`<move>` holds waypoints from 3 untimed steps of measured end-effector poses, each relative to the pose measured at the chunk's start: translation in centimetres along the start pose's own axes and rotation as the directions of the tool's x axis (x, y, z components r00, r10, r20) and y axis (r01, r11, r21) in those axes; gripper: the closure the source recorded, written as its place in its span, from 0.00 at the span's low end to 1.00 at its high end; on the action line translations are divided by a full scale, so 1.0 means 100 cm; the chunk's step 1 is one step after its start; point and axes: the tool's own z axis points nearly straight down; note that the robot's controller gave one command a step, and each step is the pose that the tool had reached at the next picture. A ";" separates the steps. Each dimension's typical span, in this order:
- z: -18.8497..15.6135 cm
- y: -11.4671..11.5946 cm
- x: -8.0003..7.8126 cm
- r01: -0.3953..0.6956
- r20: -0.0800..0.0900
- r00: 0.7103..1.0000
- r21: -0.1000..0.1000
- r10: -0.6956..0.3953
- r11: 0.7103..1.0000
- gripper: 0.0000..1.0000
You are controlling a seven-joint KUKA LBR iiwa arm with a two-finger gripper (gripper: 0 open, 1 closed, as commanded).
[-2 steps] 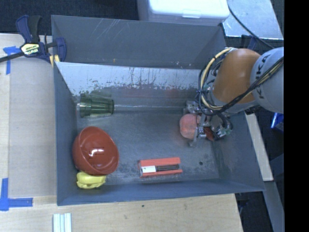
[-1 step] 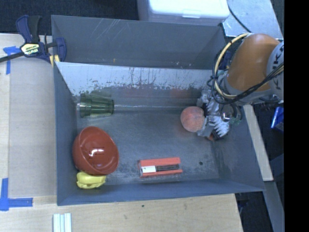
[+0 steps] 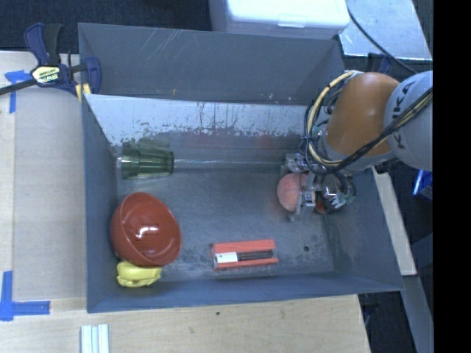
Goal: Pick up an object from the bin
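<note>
1. Fingers [image 3: 300, 203]: you can't tell from this angle whether they're open or closed, as wrist hardware and cables [image 3: 318, 120] crowd the tips. They sit low at the right end of the bin [image 3: 221, 123], hard up against a pink lump [image 3: 288, 190]. Whether it's between them or just beside them can't be made out.
2. Where it is: the pink lump lies on the bin floor, right side, near the foot of the back wall, on the fingers' left in the camera view. No other loose thing is near it.
3. Handling (judgement): it looks small, light and prob. soft or rubbery. It's rounded w/ no edges, so it may roll or squirt out if you pinch off-centre. Take it across the widest part, through the middle, low toward the floor. It doesn't look fragile, so a moderate squeeze should do.
4. Looks: pale pink to salmon, egg-ish shape, matte, no markings you can make out. There's a small red bit [image 3: 321, 206] just right of it under the wrist. Can't tell if that's robot or a bin item.
5. Further out: a flat orange box [image 3: 243, 255] w/ a black-and-white label lies bottom centre, well apart.
6. Far left: a glossy red dome [image 3: 145, 229] w/ a yellow item [image 3: 137, 273] touching its lower edge. A dark green see-through cup [image 3: 146, 161] lies on its side by the back wall.
7. Above it all: the cables and grey wrist hardware crowd the tips. Judge the grip by whether the lump lifts w/ the arm.
</note>
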 end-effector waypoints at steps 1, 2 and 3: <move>0.002 0.009 -0.002 -0.193 0.012 0.981 0.001 0.193 0.981 0.00; 0.000 0.002 -0.001 -0.004 0.004 1.000 -0.002 0.004 1.000 1.00; 0.000 0.002 -0.001 -0.004 0.004 1.000 -0.002 0.004 1.000 1.00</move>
